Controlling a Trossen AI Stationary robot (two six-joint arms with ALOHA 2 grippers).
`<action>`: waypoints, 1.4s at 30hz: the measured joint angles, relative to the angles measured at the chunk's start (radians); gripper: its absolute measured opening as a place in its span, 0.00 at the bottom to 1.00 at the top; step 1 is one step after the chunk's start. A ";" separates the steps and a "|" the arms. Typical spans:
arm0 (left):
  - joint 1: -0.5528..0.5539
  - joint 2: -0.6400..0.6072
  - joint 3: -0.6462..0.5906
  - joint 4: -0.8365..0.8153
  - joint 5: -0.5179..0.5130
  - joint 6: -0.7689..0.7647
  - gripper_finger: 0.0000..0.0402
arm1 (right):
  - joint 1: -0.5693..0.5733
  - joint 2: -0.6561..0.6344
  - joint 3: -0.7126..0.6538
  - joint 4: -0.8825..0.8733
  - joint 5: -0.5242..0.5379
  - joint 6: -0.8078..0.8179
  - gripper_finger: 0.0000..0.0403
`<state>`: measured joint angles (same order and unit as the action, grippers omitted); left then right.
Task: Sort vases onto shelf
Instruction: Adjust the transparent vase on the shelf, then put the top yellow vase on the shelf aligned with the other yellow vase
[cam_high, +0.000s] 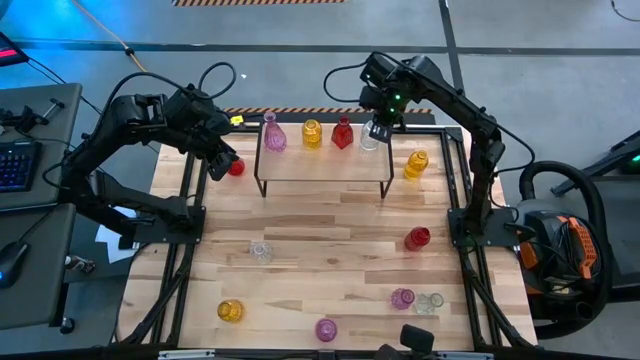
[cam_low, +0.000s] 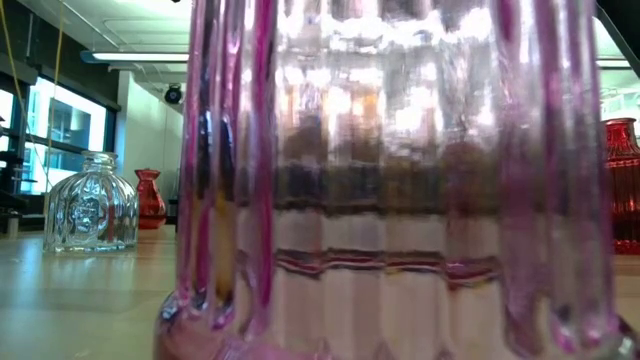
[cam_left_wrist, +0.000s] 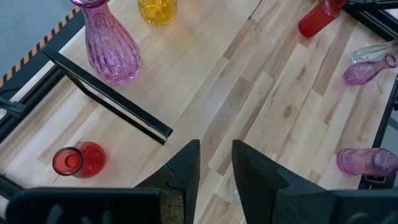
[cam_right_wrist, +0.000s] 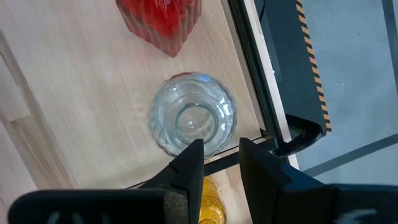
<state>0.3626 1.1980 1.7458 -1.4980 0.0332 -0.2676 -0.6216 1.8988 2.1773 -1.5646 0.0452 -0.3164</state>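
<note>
Two dark jointed arms, black cables, green indicator light

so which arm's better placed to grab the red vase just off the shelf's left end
Left. The left tool hovers well above and a little to the side of that red vase on the tabletop, fingers apart and empty. The right tool is at the far end of the shelf, over the clear vase standing there.

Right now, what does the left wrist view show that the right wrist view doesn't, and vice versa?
Left wrist only: tall pink ribbed glass vase on the shelf, small red glass vase standing on the table beside the shelf, pink vases standing on the table.
Right wrist only: clear round glass vase on the shelf, seen from above, at the right end effector.
Both: the light wooden shelf and its black frame.
</note>
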 joint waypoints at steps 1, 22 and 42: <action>0.000 0.000 0.000 0.000 0.000 0.000 0.21 | 0.000 0.000 0.000 0.000 0.000 0.001 0.20; 0.000 0.000 0.000 0.000 0.000 0.000 0.21 | -0.009 0.014 0.002 0.004 0.015 0.005 0.20; 0.000 0.000 0.000 0.000 0.000 0.000 0.21 | 0.014 -0.038 -0.001 -0.008 0.028 0.024 0.20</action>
<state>0.3630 1.1976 1.7458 -1.4979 0.0332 -0.2680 -0.6081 1.8610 2.1765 -1.5730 0.0736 -0.2927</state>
